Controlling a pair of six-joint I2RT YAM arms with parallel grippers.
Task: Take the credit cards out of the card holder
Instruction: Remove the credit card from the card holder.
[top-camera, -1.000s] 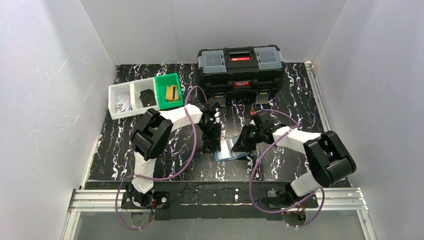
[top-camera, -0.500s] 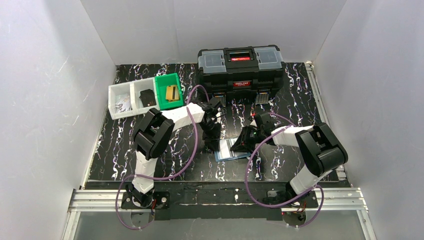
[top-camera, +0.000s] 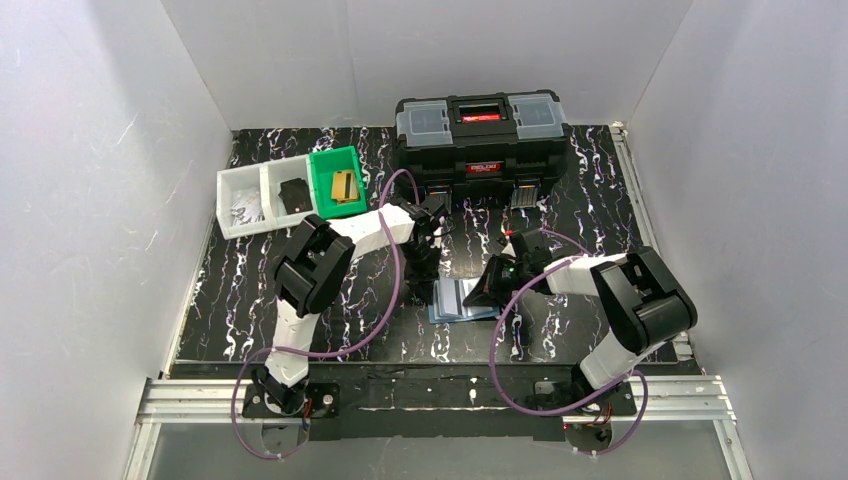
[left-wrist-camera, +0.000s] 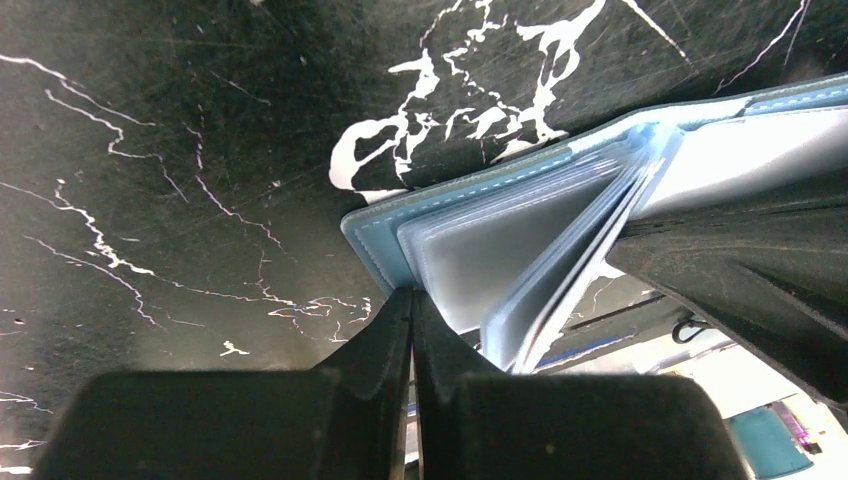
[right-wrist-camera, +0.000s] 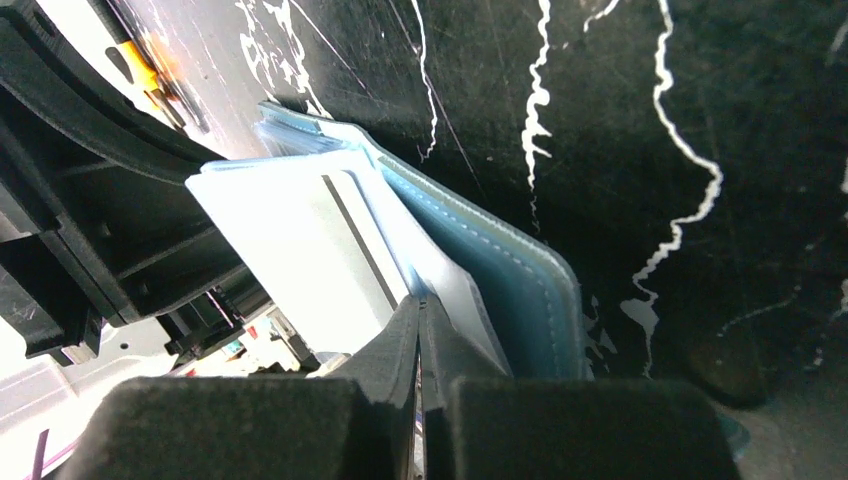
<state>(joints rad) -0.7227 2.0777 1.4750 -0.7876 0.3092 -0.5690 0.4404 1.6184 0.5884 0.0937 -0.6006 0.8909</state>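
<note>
Card holder (top-camera: 462, 300) lies open on counter (top-camera: 600, 200), leaves fanned up, right between both grippers. Left gripper (left-wrist-camera: 412, 300) at card holder's left edge: fingers pressed together, tips touching blue cover rim and clear sleeve. Sleeve pinched or not, cannot tell. Right gripper (right-wrist-camera: 420, 305) at card holder's right edge: fingers pressed together too, tips against pale inner leaf. Black toolbox (top-camera: 480, 140) beyond card holder.
</note>
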